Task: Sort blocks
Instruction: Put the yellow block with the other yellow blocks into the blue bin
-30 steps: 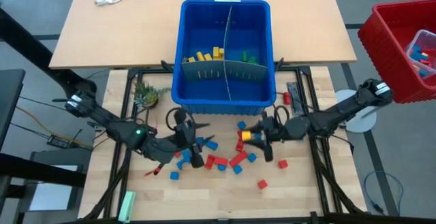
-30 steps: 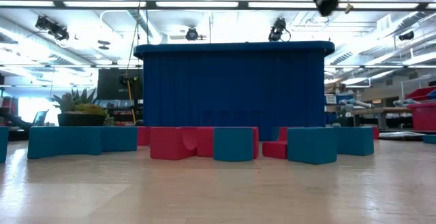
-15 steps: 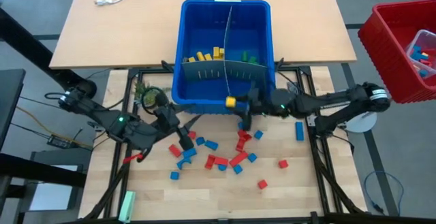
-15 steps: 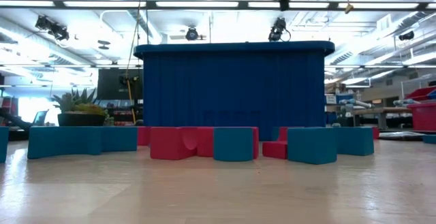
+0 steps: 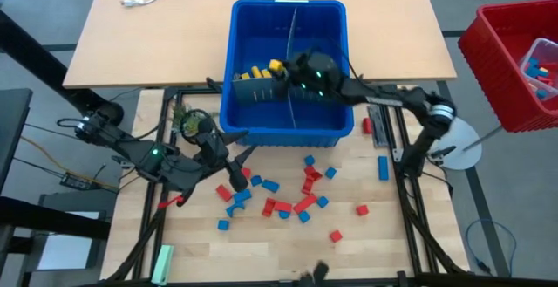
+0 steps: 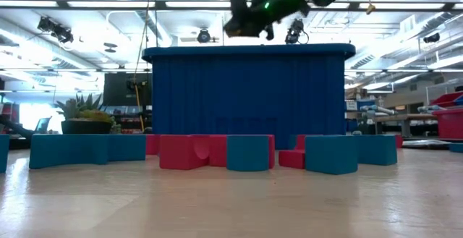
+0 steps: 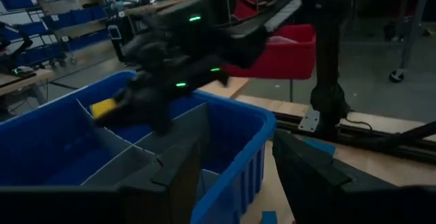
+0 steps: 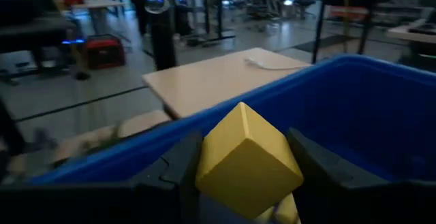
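- Carrying a yellow block [image 8: 248, 161] pinched in our right gripper [image 5: 281, 69] above the blue bin [image 5: 340, 130], over its yellow-stocked compartment; colour matched.
- Waiting: left gripper [image 5: 228, 166] spread, empty, before the bin; loose blocks [image 5: 288, 204] unsorted nearby.

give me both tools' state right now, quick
left tool: open, empty, beside the blue bin.
right tool: shut on a yellow block, over the bin.

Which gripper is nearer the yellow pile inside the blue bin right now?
Right. The right gripper, holding a yellow block, hangs over the yellow pile; the left gripper sits outside the blue bin, above the table.
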`<action>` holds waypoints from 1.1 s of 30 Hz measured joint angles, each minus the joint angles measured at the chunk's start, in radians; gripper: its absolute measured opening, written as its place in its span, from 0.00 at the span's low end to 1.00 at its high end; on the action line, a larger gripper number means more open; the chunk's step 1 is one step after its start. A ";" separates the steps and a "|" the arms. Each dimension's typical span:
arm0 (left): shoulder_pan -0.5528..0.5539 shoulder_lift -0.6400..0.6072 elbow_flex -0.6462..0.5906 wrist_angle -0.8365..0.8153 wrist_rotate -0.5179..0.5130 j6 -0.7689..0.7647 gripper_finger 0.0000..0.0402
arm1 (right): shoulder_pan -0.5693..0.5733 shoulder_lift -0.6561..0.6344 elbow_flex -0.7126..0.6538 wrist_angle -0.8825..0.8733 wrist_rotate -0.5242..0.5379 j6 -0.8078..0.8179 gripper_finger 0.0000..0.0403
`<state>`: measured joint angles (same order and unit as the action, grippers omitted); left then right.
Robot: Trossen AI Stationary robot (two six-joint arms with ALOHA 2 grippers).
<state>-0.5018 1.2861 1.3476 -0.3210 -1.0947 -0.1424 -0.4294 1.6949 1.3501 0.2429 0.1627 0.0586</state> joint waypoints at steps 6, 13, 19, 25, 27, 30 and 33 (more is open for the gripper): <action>0.004 -0.002 0.000 0.031 0.007 0.003 0.48 | -0.119 0.166 0.160 0.003 -0.083 0.004 0.43; 0.004 -0.002 0.000 0.025 0.034 0.004 0.48 | -0.160 0.237 0.240 0.006 -0.089 0.044 0.57; 0.005 -0.002 0.000 0.007 0.034 0.005 0.48 | -0.159 0.175 0.241 -0.032 -0.089 -0.033 0.66; 0.005 -0.002 0.000 -0.005 0.034 -0.007 0.48 | -0.142 0.042 0.241 -0.210 -0.166 -0.036 0.68; 0.005 -0.002 0.000 -0.005 0.033 -0.017 0.48 | -0.124 -0.017 0.242 -0.268 -0.238 -0.036 0.67; 0.005 -0.002 0.000 -0.005 0.034 -0.016 0.48 | -0.089 -0.085 0.242 -0.355 -0.376 -0.036 0.65; 0.005 0.002 0.001 -0.004 0.033 0.005 0.48 | -0.043 -0.141 0.240 -0.411 -0.507 -0.038 0.63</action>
<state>-0.4969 1.2878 1.3483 -0.3251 -1.0622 -0.1373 -0.4721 1.5544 1.5906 -0.1678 -0.3447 0.0208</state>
